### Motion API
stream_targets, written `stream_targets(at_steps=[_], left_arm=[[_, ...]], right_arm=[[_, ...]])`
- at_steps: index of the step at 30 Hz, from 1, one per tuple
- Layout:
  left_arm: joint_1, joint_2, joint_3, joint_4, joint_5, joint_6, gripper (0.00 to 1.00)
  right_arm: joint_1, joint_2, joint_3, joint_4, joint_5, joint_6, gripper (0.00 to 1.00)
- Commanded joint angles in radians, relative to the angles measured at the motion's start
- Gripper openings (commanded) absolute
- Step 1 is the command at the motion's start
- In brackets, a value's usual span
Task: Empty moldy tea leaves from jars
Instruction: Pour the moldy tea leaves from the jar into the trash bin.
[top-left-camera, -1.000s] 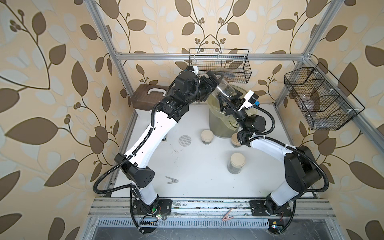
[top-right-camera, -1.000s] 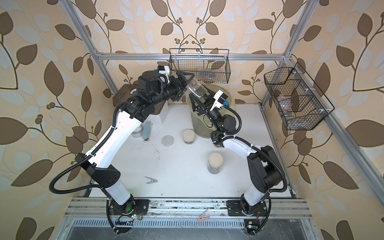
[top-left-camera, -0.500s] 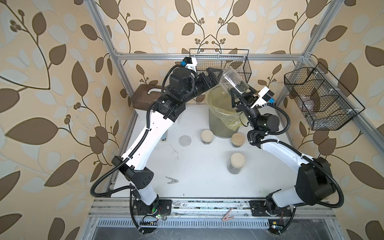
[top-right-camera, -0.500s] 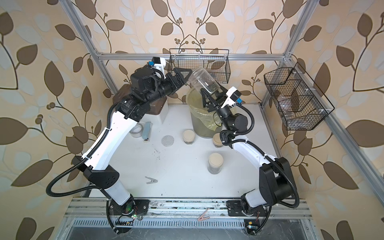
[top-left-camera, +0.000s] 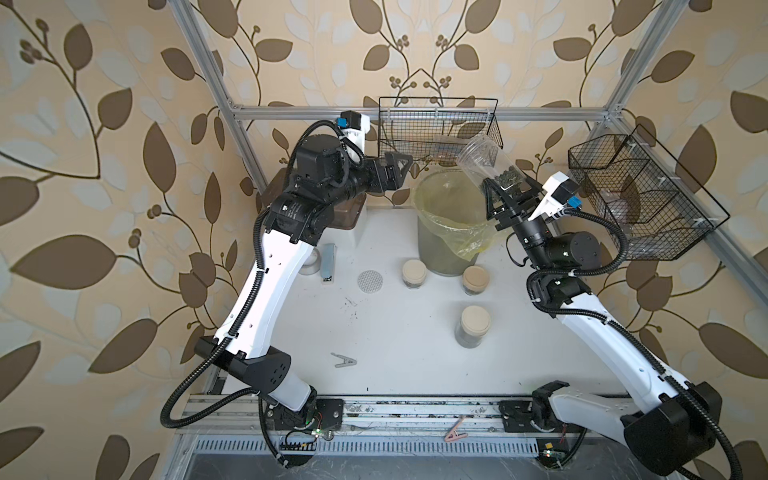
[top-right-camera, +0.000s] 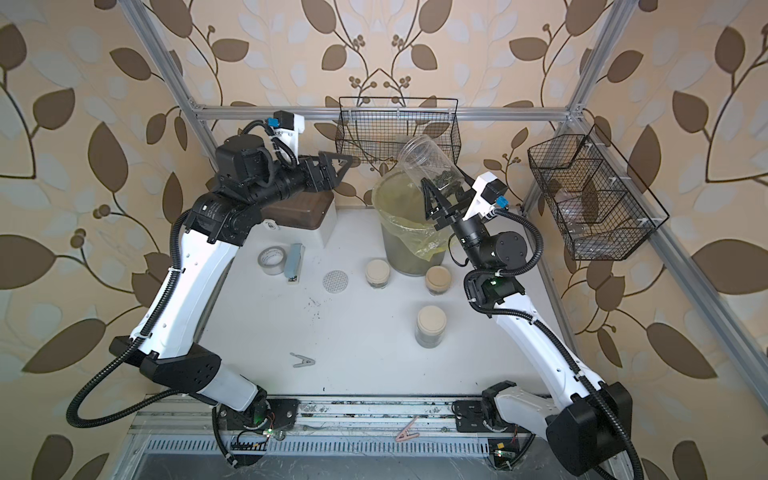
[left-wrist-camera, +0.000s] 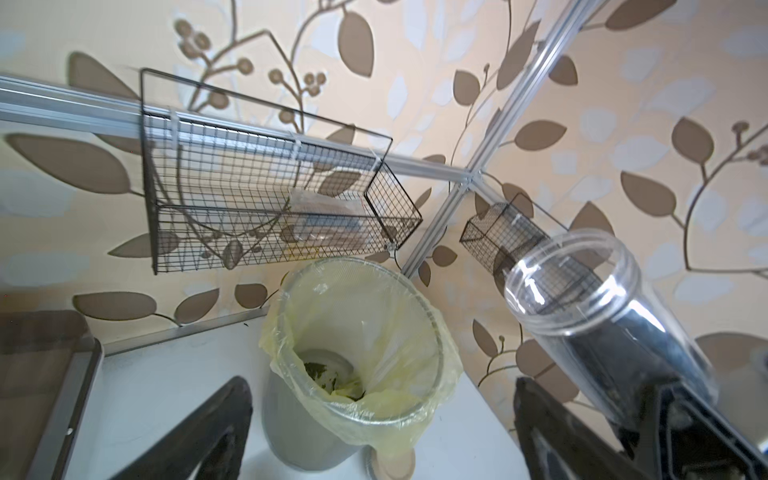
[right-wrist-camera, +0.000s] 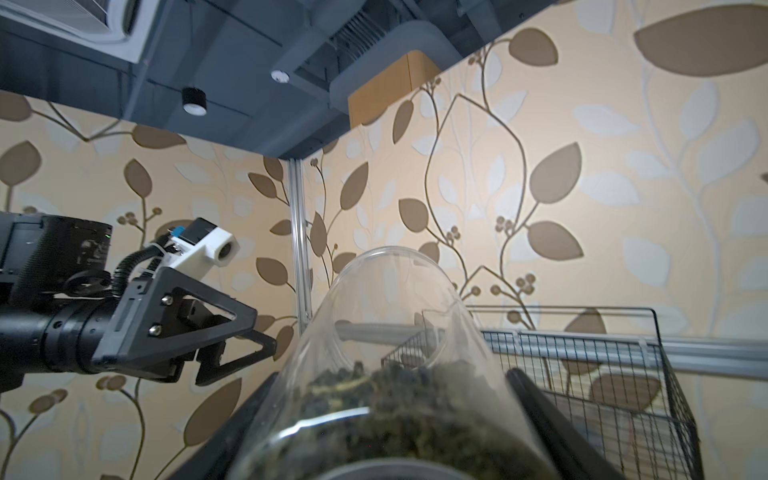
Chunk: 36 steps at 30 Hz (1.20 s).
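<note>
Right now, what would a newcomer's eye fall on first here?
The lidless jar, raised slantwise, mouth up, beside the yellow-lined bin at the back, gripped by the right tool with dark tea leaves at its bottom. The left tool hangs open and empty across from it. Three beige-lidded jars stand in front of the bin.

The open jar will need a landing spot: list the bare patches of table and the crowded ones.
Bare: the middle stretch between the grey clip and the tall lidded jar, nearer than the dotted lid. Crowded: the foot of the bin, with two short jars lined up; tape roll by the left arm.
</note>
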Motion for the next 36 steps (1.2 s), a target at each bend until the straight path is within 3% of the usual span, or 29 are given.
stream_targets(at_steps=[1, 6, 18, 30, 36], left_arm=[[0.004, -0.004, -0.056, 0.028, 0.130, 0.149, 0.99], [0.010, 0.071, -0.020, 0.038, 0.250, 0.225, 0.99], [0.011, 0.129, -0.018, 0.079, 0.293, 0.239, 0.99], [0.011, 0.160, -0.007, 0.105, 0.291, 0.250, 0.99], [0.011, 0.178, -0.006, 0.146, 0.378, 0.266, 0.99]], right_arm=[[-0.010, -0.014, 0.009, -0.193, 0.061, -0.034, 0.51], [-0.013, 0.022, 0.097, -0.402, 0.111, -0.027, 0.50], [-0.056, 0.089, 0.181, -0.585, 0.131, 0.022, 0.50], [-0.064, 0.104, 0.152, -0.473, 0.132, 0.086, 0.49], [-0.064, 0.079, 0.145, -0.480, 0.145, 0.108, 0.49]])
